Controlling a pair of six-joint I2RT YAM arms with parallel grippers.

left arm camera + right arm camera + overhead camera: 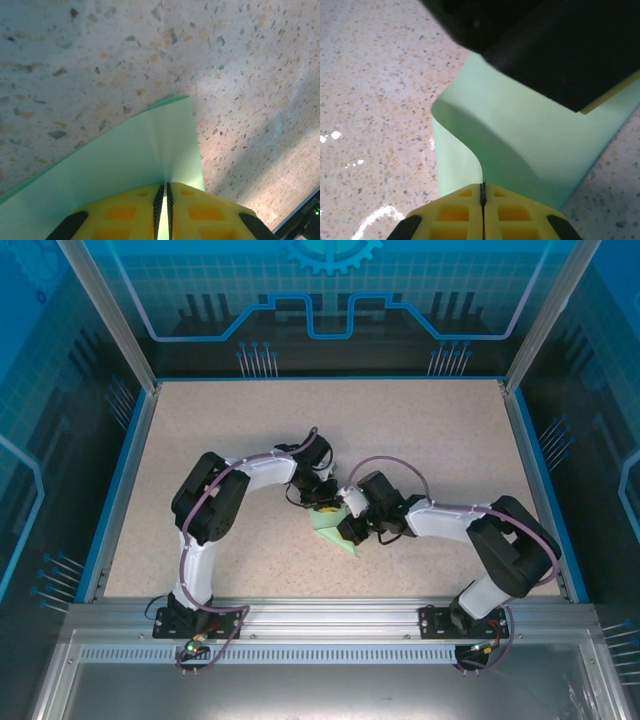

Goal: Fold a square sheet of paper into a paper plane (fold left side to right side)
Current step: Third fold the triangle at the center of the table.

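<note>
The left fingers are pressed down on the face of the square sheet of paper, which runs flat ahead of them over the speckled tabletop. The right fingers are closed on an edge, the paper arching just beyond them (a soft loop, not a pressed crease). It looks thin, light and floppy and would probably tear easily, so edges and corners seem the best holds.
</note>
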